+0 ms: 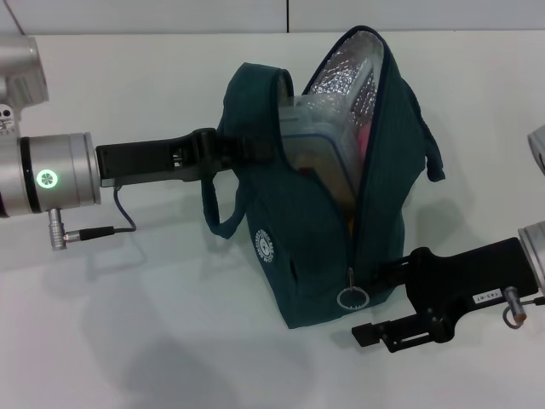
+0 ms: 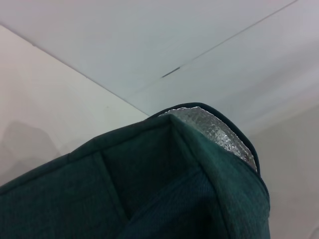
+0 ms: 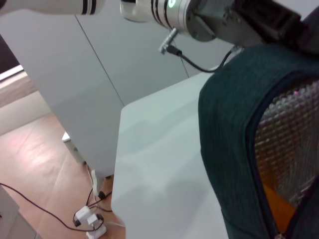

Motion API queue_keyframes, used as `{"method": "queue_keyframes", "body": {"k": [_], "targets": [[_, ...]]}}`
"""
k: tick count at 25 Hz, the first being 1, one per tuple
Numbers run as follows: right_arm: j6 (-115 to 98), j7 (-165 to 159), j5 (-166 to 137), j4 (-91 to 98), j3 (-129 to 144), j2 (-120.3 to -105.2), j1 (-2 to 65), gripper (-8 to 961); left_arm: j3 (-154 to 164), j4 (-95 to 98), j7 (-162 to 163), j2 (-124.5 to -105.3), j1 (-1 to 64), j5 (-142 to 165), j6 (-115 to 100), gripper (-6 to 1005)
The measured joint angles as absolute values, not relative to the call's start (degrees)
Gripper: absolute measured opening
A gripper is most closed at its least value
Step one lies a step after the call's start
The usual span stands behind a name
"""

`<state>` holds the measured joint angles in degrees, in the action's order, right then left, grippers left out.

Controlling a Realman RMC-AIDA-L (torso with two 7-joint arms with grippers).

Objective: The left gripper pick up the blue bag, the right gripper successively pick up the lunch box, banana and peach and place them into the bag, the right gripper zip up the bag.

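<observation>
Packing looks done: the lunch box [image 1: 328, 141] and something pink sit inside the blue bag [image 1: 298, 239], which the left gripper [image 1: 223, 153] holds clamped by its side. Only zipping's left; the right gripper [image 1: 385, 271] is at the ring zip pull [image 1: 352, 297], though its fingers haven't closed.

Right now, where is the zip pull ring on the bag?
In the head view, the zip pull ring hangs at the bottom end of the open zipper, low on the blue bag, just left of the right gripper.
</observation>
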<state>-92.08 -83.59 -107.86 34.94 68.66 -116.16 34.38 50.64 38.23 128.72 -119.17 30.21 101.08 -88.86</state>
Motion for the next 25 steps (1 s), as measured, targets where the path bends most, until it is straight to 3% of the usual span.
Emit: {"method": "queue_keyframes", "body": {"k": [2,7,13,25], "targets": [[-91.8,-83.6,-107.8,34.9,69.1,-116.14,34.4,756,50.5,38.2,128.6,-119.18,30.2,101.1,-88.9,35],[-91.7,-83.6,-107.6,34.8,69.2,-116.11,34.5,592,50.5,38.2,128.6,-119.18,30.2,101.1,-88.9,36],[-91.1,-84.0,-106.8,34.7,69.2,-116.1,34.4,596,50.4,38.2,128.6,-119.18,30.1,101.1,-88.9,36],[-90.5,-84.1,-106.8,33.3,69.2,-116.1,35.5,491,50.4,38.2,128.6,-119.18,30.1,101.1,-88.9,39]]}}
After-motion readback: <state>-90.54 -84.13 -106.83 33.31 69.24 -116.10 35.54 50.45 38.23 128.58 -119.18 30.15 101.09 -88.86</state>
